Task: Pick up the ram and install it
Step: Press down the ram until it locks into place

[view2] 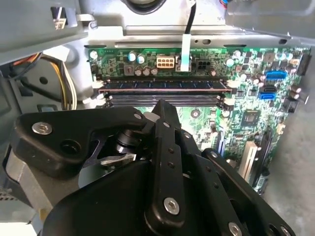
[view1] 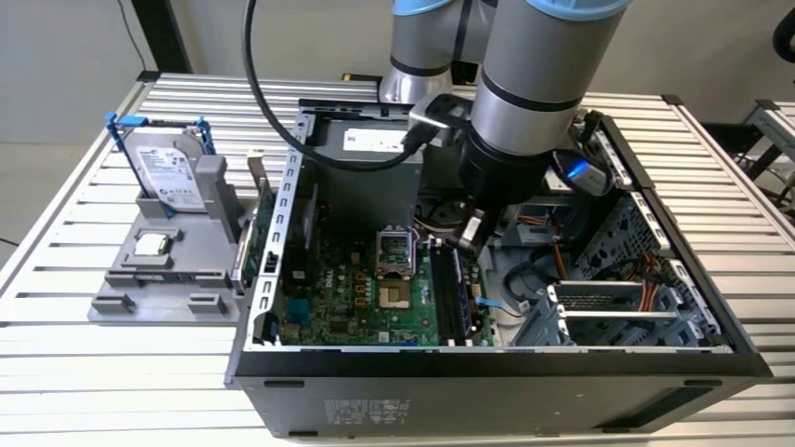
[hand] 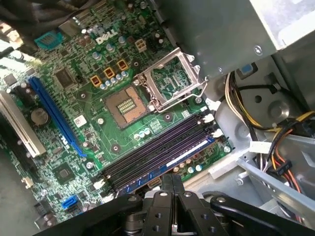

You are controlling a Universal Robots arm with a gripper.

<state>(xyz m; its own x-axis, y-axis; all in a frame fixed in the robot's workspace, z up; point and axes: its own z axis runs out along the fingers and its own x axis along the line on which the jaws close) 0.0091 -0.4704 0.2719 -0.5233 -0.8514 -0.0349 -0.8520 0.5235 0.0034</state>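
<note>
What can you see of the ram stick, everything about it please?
The ram is a long, thin board with a row of dark chips and a pale label strip. It stands on edge in the outermost black memory slot, near the edge of the green motherboard. White latches sit at the slot ends. The tool is close by; contact cannot be told.

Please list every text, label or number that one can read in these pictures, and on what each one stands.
Hard drive label: too small to read.
White sticker inside the case: blurred.
Front sticker on the case: too small.
White mark on the circuit board: a brand logo, not quoted.
White tag beside the board: blurred.
</note>
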